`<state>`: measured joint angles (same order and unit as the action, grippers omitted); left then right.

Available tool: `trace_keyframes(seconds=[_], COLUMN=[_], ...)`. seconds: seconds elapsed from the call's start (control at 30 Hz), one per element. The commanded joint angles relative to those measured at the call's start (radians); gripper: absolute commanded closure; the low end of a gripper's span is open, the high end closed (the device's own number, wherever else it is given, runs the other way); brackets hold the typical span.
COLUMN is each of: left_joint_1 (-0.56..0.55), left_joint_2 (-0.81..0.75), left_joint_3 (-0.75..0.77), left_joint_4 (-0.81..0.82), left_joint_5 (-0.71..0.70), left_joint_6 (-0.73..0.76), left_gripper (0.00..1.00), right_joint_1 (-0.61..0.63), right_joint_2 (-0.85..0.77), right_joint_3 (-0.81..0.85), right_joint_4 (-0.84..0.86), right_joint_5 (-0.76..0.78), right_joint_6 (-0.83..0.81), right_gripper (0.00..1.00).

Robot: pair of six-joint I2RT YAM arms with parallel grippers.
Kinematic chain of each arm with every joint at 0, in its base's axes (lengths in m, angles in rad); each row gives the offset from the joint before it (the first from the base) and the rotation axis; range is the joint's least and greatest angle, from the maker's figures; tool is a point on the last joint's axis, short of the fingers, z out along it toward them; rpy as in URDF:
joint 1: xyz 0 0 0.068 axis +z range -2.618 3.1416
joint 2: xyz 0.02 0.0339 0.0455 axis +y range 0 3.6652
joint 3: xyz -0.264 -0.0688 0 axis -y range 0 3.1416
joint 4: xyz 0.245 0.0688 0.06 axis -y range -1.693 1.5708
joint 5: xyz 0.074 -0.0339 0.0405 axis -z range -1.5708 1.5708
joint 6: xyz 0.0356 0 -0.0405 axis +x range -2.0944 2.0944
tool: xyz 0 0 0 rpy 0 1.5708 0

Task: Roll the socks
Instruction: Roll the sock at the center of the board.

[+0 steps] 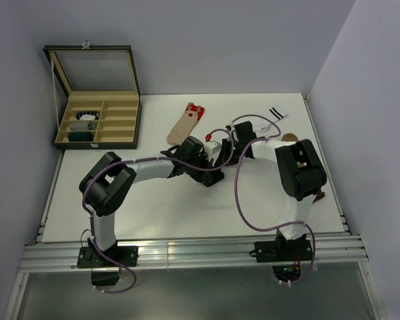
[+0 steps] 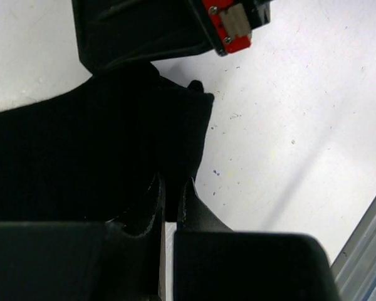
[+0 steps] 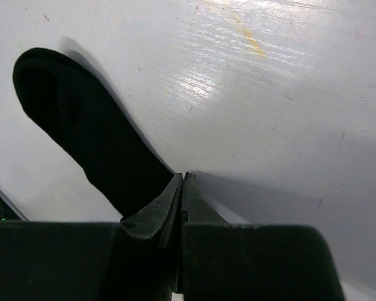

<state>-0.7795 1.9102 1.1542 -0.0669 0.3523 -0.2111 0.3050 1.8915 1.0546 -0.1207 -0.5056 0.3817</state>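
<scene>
Left gripper [image 2: 173, 191] is pinching the sock [image 3: 81, 125]; right gripper [image 3: 183, 180] is clamping its end, sock stretching up-left from those jaws.

I can read no text, label, brand or number in any of my three views. The small red circuit board [image 2: 229, 22] at the top of my left wrist view carries no print I can make out. The red pattern on the cuff of the flat beige fabric sock [image 1: 182, 130] is too small to read as a sign. The plain black fabric sock [image 2: 81, 157] shows only bare cloth.
</scene>
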Motion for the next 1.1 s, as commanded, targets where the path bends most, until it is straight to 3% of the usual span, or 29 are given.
trace_keyframes(seconds=[0.0,0.47,0.77,1.07], left_joint_1=[0.011,0.083,0.082,0.108], left_joint_2=[-0.026,-0.085,-0.132,-0.071], left_joint_3=[-0.039,-0.128,-0.157,-0.197], left_joint_4=[-0.086,0.055,0.11,0.173], left_joint_5=[-0.027,0.088,0.065,0.106], left_joint_6=[-0.045,-0.217,-0.275,-0.378], left_gripper=[0.99,0.99,0.99,0.99], right_joint_1=[-0.006,-0.02,-0.02,-0.021], right_joint_2=[-0.002,-0.019,-0.019,-0.025], right_joint_3=[0.012,-0.013,-0.016,-0.019], right_joint_4=[0.019,0.038,0.039,0.044], right_joint_5=[0.025,0.065,0.079,0.093], right_joint_6=[0.005,0.039,0.049,0.063], right_gripper=[1.0,1.0,1.0,1.0])
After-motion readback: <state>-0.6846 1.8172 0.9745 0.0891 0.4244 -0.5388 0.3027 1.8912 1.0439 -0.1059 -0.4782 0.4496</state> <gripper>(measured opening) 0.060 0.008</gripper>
